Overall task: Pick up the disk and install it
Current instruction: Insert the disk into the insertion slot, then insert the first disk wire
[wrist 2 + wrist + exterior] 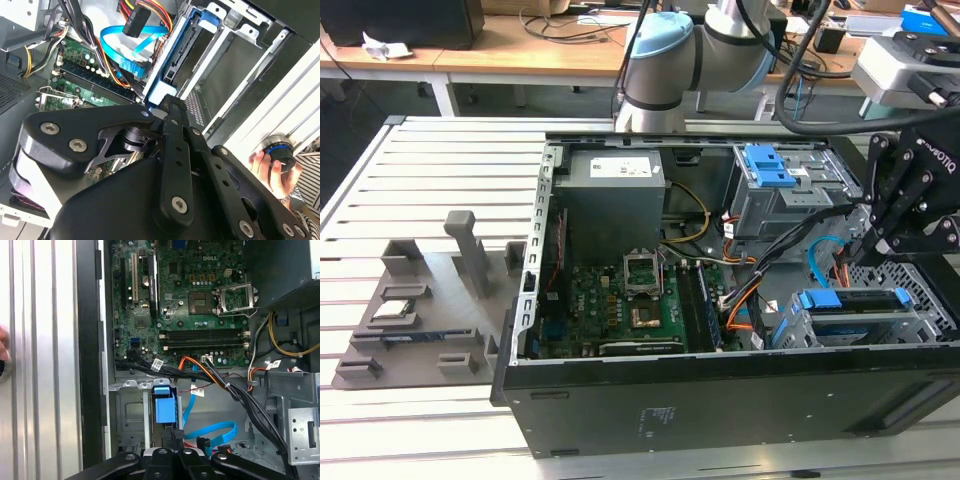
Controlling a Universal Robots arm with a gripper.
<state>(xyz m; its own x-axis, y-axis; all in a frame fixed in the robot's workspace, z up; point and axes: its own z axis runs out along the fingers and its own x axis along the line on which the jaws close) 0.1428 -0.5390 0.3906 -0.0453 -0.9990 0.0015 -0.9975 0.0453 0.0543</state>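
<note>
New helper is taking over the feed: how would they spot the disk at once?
Start at the open computer case, then go to the metal drive cage in its corner on the exterior view's right, below the gripper. The disk sits inside, blue-framed; the blue latch farther back only caps a grey bay.

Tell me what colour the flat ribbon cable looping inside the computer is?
Bright blue. The ribbon cable shows best in the second wrist view.
</note>
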